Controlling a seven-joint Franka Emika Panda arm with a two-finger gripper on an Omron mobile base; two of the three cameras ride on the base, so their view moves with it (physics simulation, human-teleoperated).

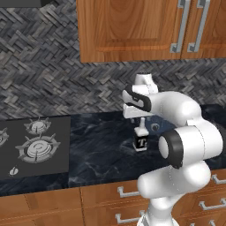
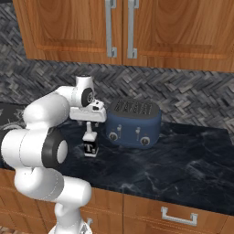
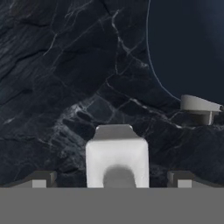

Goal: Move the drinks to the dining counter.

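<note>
Black white-veined marble tabletop [image 1: 101, 145] by the stove [image 1: 33, 145] carries the squat white bottle with black "T" label and white cap [image 1: 141, 138] mid-depth, unlifted, so nothing is moved. From the right, a blue toaster [image 2: 133, 122] crowds it. Looking down, the gripper [image 3: 113, 179] straddles the cap, jaws spread.

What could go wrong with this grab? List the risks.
1. The open gripper straddles only the white cap of the squat white bottle; closing that high may let it slip or tip.
2. The blue toaster stands close beside the bottle, so a sideways swing could knock it.
3. The stove burners lie to the other side of the worktop; a dropped bottle might roll there.
</note>
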